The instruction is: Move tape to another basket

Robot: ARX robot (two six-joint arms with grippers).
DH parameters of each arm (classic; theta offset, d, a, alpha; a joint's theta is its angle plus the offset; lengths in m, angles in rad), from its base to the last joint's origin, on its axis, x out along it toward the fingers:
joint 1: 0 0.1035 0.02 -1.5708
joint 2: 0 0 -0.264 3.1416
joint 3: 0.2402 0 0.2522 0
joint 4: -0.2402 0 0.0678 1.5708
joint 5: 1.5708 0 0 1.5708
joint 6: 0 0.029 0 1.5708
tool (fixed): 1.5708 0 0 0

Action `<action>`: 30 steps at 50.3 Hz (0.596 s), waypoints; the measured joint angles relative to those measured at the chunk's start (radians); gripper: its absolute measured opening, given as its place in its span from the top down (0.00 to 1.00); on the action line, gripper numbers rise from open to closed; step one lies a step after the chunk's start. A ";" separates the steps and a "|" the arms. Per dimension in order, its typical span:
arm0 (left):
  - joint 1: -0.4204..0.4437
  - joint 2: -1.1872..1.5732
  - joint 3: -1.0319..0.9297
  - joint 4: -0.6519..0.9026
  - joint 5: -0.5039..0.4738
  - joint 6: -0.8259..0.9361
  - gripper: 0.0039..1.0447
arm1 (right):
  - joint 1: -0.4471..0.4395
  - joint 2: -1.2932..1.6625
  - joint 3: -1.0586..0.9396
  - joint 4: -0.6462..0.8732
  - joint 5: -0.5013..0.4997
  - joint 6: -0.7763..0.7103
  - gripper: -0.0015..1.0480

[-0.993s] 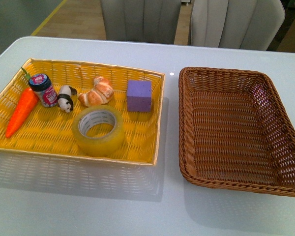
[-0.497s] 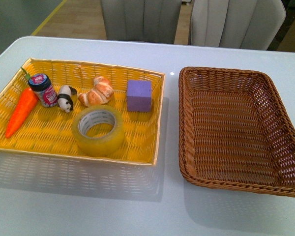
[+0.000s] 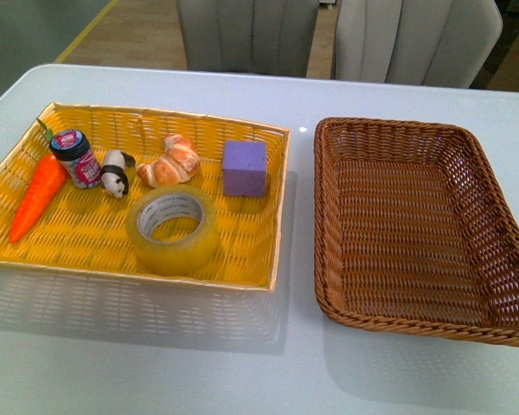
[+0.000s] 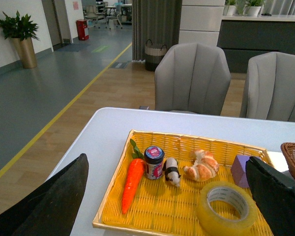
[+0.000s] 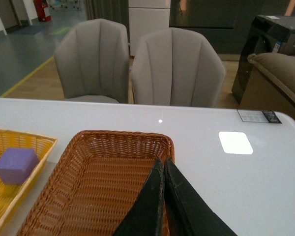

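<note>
- left gripper (image 4: 165, 161): its two black fingers (image 4: 54, 196) are spread wide and released, nothing between them; they hang above the table's near side, touching nothing.
- right gripper (image 5: 163, 163): its fingers (image 5: 147, 206) are clenched flat against each other, gripping nothing.
- ahead of the left fingers, between their two lines, lies the yellow woven tray (image 4: 187, 137) (image 3: 156, 113); the tape (image 4: 227, 212) (image 3: 175, 229) sits in it, nearer one finger than the other and well clear of both.
- the tape lies flat on its side face, core hole pointing straight up; as a round ring it has no long axis across the tray.
- it is the item nearest the tray's near rim, just inside it, with bare weave on both sides.
- farther beyond the left fingers stand a purple cube (image 3: 245, 168), a croissant (image 3: 171, 162), a panda figure (image 3: 114, 173), a small jar (image 3: 76, 158) and a carrot (image 3: 36, 197); none touches the tape.
- the right fingers hover high on the near side of the brown wicker basket (image 5: 123, 133) (image 3: 322, 216), tips short of its far wall.
- the basket's long axis runs away from the robot; its raised walls ring a woven floor that shows from wall to wall.
- a strip of white table (image 3: 301, 216) separates tray and basket, which lie side by side without touching.
- grey chairs (image 5: 177, 69) stand past the table's far edge.
</note>
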 joint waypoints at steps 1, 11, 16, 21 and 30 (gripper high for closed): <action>0.000 0.000 0.000 0.000 0.000 0.000 0.08 | 0.000 -0.016 -0.004 -0.013 0.000 0.000 0.98; 0.000 0.000 0.000 0.000 0.000 0.000 0.08 | 0.000 -0.161 -0.024 -0.132 0.000 0.000 0.98; 0.000 0.000 0.000 0.000 0.000 0.000 0.08 | 0.000 -0.237 -0.024 -0.199 0.000 0.000 0.98; 0.000 0.000 0.000 0.000 0.000 0.000 0.08 | 0.000 -0.326 -0.024 -0.277 0.000 0.000 0.98; 0.000 0.000 0.000 0.000 0.000 0.000 0.08 | 0.000 -0.445 -0.025 -0.388 0.000 0.000 0.98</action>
